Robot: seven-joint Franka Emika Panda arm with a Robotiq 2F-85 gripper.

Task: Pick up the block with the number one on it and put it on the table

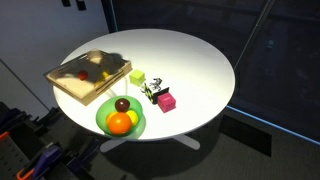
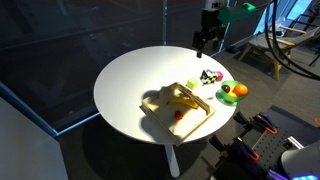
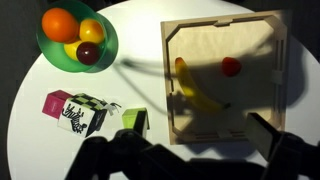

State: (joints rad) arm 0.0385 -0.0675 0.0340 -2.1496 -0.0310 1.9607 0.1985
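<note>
The block with the number one (image 3: 82, 113), black and white patterned, stands on the white round table (image 3: 140, 40) between a magenta cube (image 3: 54, 103) and a yellow-green cube (image 3: 133, 120). It also shows in both exterior views (image 1: 152, 92) (image 2: 208, 76). My gripper (image 3: 190, 150) is open and empty, its dark fingers at the bottom of the wrist view. In an exterior view the gripper (image 2: 207, 38) hangs high above the table's far edge, well clear of the blocks.
A wooden tray (image 3: 170, 70) holds a banana (image 3: 195, 90) and a small red fruit (image 3: 231, 67). A green bowl (image 3: 50, 50) holds an orange, a yellow fruit and a dark plum. The tray (image 1: 70, 85) and the bowl (image 1: 102, 118) sit near the table's front edge.
</note>
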